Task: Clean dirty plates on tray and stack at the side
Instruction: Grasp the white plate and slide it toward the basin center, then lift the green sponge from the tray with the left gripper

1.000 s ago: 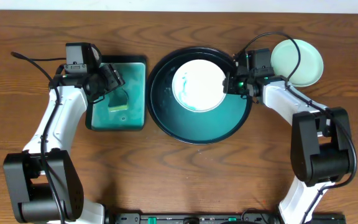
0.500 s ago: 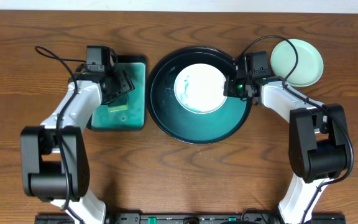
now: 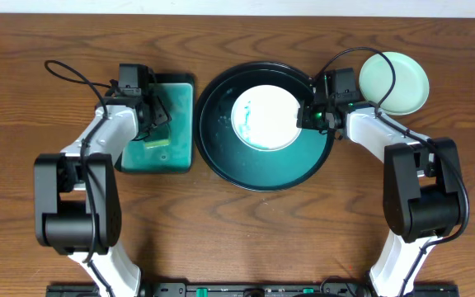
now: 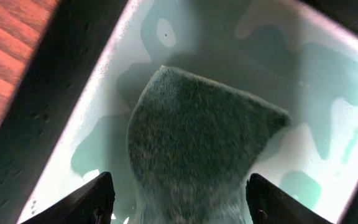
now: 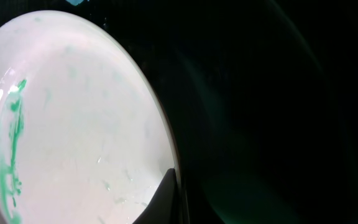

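Observation:
A white plate (image 3: 264, 115) with teal smears lies in the large round black-rimmed tray (image 3: 221, 157). My right gripper (image 3: 308, 113) is at the plate's right rim. In the right wrist view one finger (image 5: 166, 199) rests on top of the plate's (image 5: 73, 124) edge, and the other shows just outside it. A pale mint-green plate (image 3: 396, 82) sits on the wood at the far right. My left gripper (image 3: 157, 117) hangs open over a green sponge (image 3: 157, 139), and its jaws straddle the sponge (image 4: 197, 137) in the left wrist view. The third plate is out of view.
The sponge lies in a rectangular teal tray (image 3: 178, 124) just left of the round tray. Cables loop over both arms. Dark wood tabletop (image 3: 246, 231) stretches in front of the trays.
My left arm has swung in, and its gripper now sits lower over the rectangular tray. The right gripper and white plate have barely moved.

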Robot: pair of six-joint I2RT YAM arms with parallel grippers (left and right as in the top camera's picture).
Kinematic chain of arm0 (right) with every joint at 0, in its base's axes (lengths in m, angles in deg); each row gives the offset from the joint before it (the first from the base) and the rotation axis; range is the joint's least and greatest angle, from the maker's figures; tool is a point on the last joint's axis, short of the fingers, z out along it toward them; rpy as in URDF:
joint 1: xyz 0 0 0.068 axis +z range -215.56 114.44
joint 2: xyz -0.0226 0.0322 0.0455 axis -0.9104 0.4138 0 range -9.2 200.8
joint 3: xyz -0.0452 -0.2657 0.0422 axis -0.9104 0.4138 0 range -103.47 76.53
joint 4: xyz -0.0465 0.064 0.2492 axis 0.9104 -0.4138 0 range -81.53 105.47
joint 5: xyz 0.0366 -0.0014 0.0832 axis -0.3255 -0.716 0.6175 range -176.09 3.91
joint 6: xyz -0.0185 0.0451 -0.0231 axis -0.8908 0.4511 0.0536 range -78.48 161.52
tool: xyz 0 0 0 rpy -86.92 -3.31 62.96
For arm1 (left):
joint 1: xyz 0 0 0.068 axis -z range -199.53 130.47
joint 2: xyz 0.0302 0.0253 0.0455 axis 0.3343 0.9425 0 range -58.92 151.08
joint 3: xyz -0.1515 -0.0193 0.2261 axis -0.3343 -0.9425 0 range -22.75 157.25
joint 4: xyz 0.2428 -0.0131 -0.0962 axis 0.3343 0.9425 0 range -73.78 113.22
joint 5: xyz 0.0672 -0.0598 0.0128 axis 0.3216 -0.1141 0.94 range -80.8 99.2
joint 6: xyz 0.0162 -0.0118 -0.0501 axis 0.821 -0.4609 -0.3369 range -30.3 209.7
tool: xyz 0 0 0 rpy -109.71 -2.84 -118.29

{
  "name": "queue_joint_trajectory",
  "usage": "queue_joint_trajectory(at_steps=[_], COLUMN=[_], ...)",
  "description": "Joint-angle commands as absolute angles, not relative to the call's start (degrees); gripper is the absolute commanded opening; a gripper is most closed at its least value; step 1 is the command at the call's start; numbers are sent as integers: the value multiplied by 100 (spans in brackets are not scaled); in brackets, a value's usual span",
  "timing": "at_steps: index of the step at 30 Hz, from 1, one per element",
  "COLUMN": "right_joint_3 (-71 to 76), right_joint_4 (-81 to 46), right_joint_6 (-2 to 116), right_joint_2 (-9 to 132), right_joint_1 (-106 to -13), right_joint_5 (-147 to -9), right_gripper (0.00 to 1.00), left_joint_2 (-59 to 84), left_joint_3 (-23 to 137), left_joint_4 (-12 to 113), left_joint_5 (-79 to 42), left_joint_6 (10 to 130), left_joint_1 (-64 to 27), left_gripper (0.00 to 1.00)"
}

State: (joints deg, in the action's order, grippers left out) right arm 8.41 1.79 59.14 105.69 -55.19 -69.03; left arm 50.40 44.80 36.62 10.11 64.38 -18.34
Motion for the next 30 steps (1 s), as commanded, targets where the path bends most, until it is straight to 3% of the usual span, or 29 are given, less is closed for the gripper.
queue_joint_trajectory(at_steps=[1,4,8,17,30], right_joint_3=[773,775,775,775,775], right_joint_4=[155,155,155,149,83], right_joint_6=[5971,5971,5971,5969,5969], right_joint_2=[10663,10663,10663,10663,10663], right_joint_1=[-5420,-5420,-5420,-5420,-5420], right_joint_5=[-6956,-6956,-6958,-6956,-6956], right_gripper=[1,1,1,1,1], left_joint_2=[5300,5329,5324,4966,4515], left_joint_3=[4498,4498,4498,4498,4496], left_joint_4=[3632,3623,3559,3581,3712], left_joint_5=[1155,1137,1137,1137,1137], left_joint_6=[6409,6412,6412,6412,6412], left_joint_1=[-1843,-1843,-1843,-1843,-1841], left_gripper=[68,61,34,8,7])
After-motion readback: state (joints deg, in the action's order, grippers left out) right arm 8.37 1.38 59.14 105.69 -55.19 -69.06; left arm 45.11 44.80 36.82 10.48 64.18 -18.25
